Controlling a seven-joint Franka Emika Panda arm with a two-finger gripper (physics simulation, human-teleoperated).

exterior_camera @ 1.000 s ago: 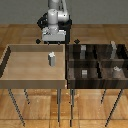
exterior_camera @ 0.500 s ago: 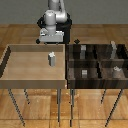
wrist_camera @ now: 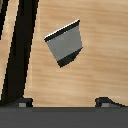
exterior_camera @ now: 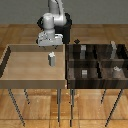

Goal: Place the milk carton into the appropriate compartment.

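Overhead, pincer [exterior_camera: 50,47] spread wide, empty, above upright milk carton [exterior_camera: 50,59]; no legible label.

Two tables side by side on thin legs, wood floor [exterior_camera: 20,35] beneath. Table [exterior_camera: 30,70] on exterior view's left: light tray-like top, raised rim. Milk carton [exterior_camera: 51,60] stands upright toward its right side. Table on exterior view's right carries dark compartment bin [exterior_camera: 97,62], four sections, small grey items inside.
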